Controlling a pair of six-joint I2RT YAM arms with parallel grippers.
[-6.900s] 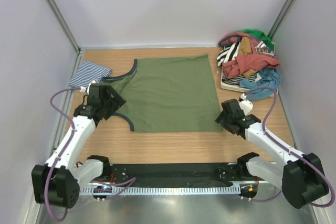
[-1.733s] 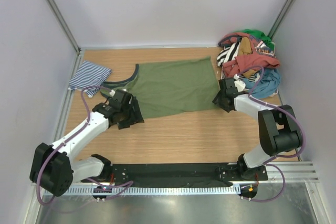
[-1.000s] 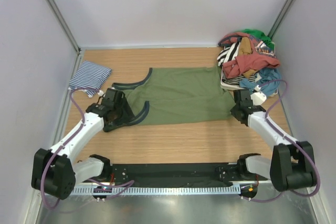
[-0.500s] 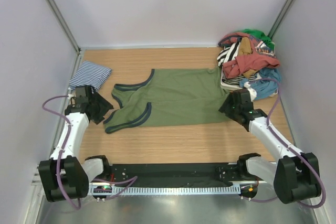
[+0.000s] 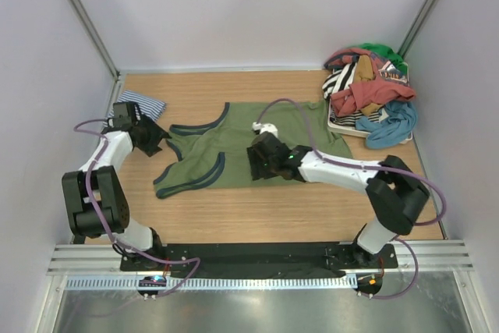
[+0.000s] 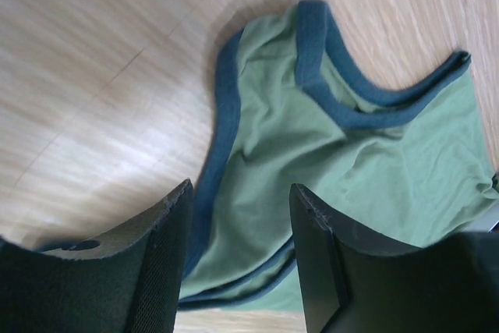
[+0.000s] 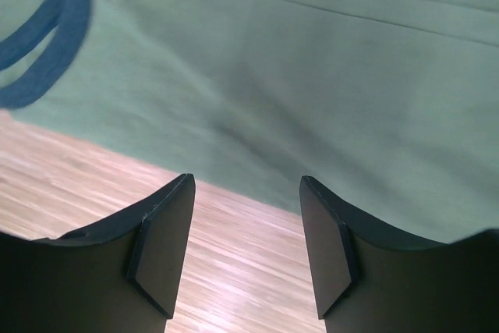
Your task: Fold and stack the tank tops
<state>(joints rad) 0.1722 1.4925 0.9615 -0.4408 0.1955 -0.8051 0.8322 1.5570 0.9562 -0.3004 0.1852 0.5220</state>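
Jaws of the right gripper [image 7: 245, 185] stand apart with nothing between them, poised over the near edge of the olive green tank top [image 7: 273, 60]. The gap shows mostly bare tabletop [image 7: 93, 193], with cloth only at the fingertips. Seen from overhead, this gripper sits about midway along that near edge.

The green top lies flat near the middle of the tabletop as a long band, with its navy-trimmed straps to the left and its hem to the right. It looks to be folded once along its length, though no view shows the layers plainly. If so, the cross folds are yet to be made.

Farther back and to the left, the left gripper [image 6: 242, 189] is likewise open and empty, hanging over the strap end. Just beyond it lies the striped tank top [image 5: 148, 103], a small bundle by the far-left edge that appears already folded. The green top lies apart from it, so the stacking is not done. A heap of other clothes [image 5: 366, 87] fills the far right corner.

Only the overhead view shows the striped top, the heap and the garment's full outline. The wrist views show what it cannot — both gaps clearly empty, the rumpled trim at the armhole, and a faint crease running across the cloth.
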